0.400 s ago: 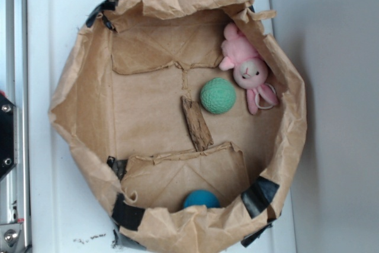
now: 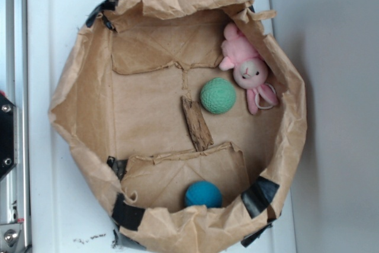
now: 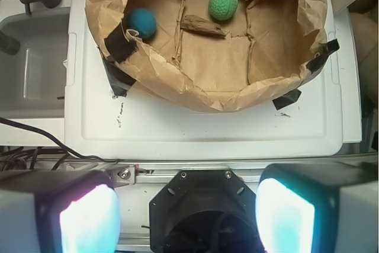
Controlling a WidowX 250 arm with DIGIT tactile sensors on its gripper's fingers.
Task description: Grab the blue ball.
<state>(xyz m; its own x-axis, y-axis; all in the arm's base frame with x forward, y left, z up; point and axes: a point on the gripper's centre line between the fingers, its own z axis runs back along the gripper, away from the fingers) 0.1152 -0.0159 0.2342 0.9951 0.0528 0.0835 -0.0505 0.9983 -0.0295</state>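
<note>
In the wrist view the blue ball (image 3: 142, 23) lies at about eleven o'clock from the tool (image 3: 188, 217), well apart, against the paper bag's (image 3: 195, 90) near-left wall, while the tool hangs wide open and empty.
</note>
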